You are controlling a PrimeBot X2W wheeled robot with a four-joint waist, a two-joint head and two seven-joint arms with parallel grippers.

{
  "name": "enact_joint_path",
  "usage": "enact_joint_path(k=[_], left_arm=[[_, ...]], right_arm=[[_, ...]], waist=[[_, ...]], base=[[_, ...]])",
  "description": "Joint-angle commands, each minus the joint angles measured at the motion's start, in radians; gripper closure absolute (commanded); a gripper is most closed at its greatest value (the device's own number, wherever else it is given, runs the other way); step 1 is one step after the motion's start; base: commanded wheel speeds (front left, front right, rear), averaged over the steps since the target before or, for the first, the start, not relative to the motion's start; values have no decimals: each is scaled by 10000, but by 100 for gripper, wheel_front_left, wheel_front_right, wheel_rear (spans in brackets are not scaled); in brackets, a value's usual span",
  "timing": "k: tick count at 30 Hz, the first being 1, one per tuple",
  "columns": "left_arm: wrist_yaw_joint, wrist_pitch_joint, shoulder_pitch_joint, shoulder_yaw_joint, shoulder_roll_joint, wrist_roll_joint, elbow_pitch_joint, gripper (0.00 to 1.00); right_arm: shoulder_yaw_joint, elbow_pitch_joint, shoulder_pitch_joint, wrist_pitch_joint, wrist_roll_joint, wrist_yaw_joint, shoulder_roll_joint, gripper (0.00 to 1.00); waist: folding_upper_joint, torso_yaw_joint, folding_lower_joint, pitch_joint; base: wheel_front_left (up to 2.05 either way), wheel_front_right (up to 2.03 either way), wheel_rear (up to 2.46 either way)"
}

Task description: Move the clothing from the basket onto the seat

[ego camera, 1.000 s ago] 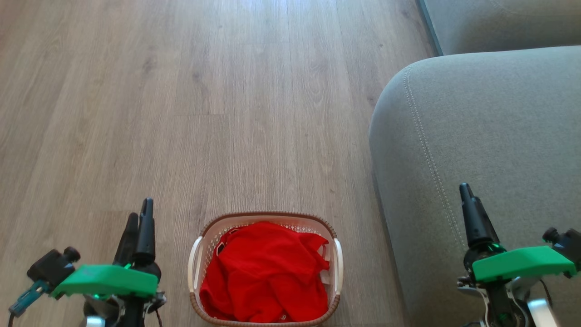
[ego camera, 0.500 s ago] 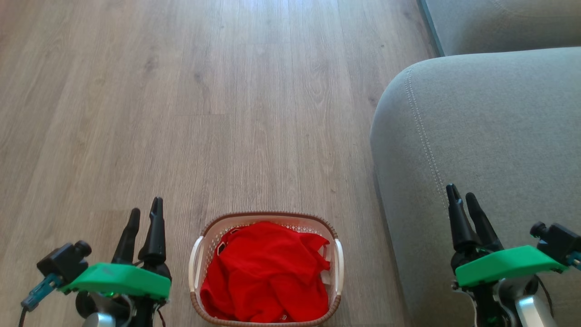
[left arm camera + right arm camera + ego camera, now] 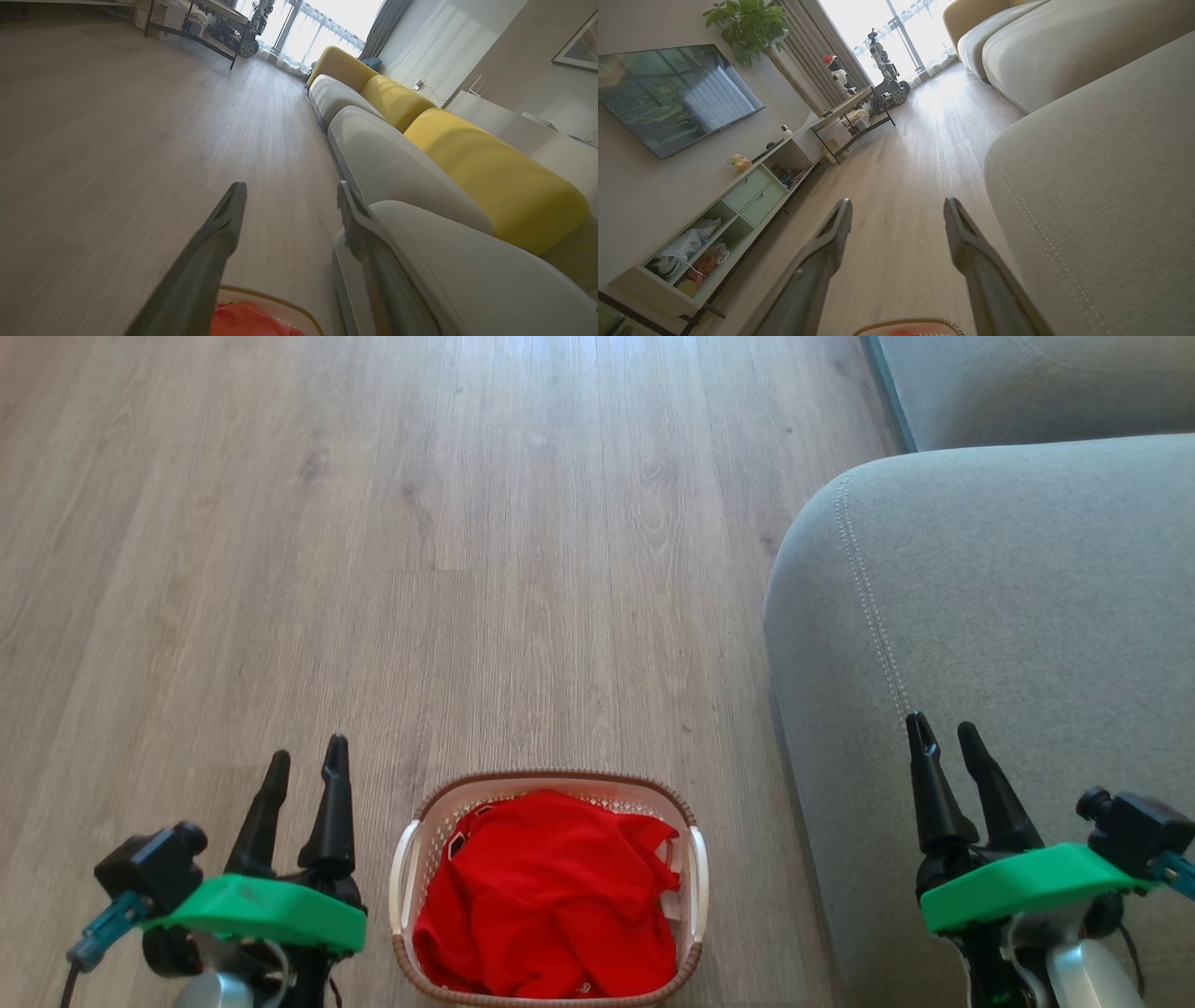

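Head view: the basket stands on the wood floor at the bottom middle, just beside the rounded corner of the seat on its right. The clothing lies crumpled inside the basket, filling most of it, with a bit of black-and-white trim near the left wall. The left gripper hangs over the floor just left of the basket, its 2 fingers spread apart and holding nothing. The right gripper is over the seat's front part, by the double stitch line, its 2 fingers likewise parted and empty. A second grey cushion shows at the top right.

Left wrist view: the left gripper has its 2 fingers wide apart with only floor between them. Below and between them are the basket's rim and a patch of clothing. The seat sits to the right, with yellow backrests behind it and more sofa running toward a bright window.

Right wrist view: the right gripper is spread wide, gripping nothing. The basket's rim shows at the bottom edge with a sliver of red inside. The seat fills the right side. On the left are a TV, a shelf unit and a plant.
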Motion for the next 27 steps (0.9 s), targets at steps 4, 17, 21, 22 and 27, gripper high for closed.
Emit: enact_joint_path(k=[4, 17, 21, 22, 27], left_arm=[[-3, -285, -493, 97, 181, 743, -438, 0], [-31, -665, -544, 27, 179, 2246, -585, 0], [-40, -782, -537, -7, 168, 2705, -659, 0], [-42, -811, -533, -17, 165, 2822, -680, 0], [-52, -928, -534, -44, 162, 3287, -738, 0]], right_arm=[[241, -494, -247, -273, -711, 61, -195, 0], [390, -761, -215, -656, -2124, 70, -211, 0], [410, -863, -190, -774, -2569, 73, -196, 0], [418, -887, -184, -804, -2681, 74, -192, 0], [464, -979, -158, -922, -3133, 77, -181, 0]], waist=[[0, 2, -1, 3], [0, 24, -1, 42], [0, 35, -1, 41], [0, 38, -1, 35], [0, 47, -1, 60]], base=[[0, 0, 0], [0, 0, 0], [0, 0, 0], [0, 0, 0], [0, 0, 0]])
